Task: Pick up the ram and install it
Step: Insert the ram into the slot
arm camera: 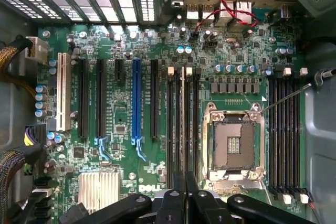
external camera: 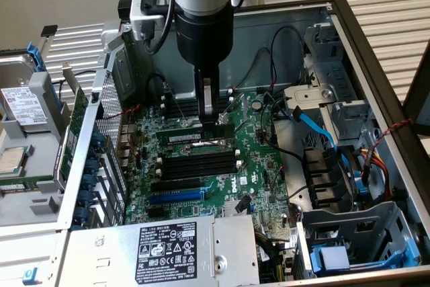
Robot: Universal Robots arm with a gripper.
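Closest to the wrist camera, the tool (arm camera: 184, 182) has its black fingers (arm camera: 177, 200) drawn narrow, pinched on the top edge of the ram (arm camera: 184, 121). That camera sees the ram edge-on, as a thin pale line running along one slot of the memory bank just beside the open CPU socket (arm camera: 233, 140). In the exterior view the tool (external camera: 217, 124) reaches straight down into the open computer case (external camera: 376, 52). There the ram (external camera: 191, 137) hangs with its long edge down as a green strip with a small white label, beside the socket and in line with the black slots. So the pick-up looks done and the stick is held above the slots, not yet lowered into its own. It is not yet pressed home, the white end clips have not closed on it, and the grip is not yet released. The second bank of memory slots (arm camera: 283, 129), on the other side of the socket, holds no sticks. As for writing, "DELL" is printed in white on the motherboard (arm camera: 149, 187) near the finned heatsink (arm camera: 98, 188). The black label (external camera: 164, 250) on the power supply (external camera: 235, 250) carries rows of certification marks and print too small to read. The white sticker on the loose hard drive (external camera: 23, 105) is likewise unreadable.
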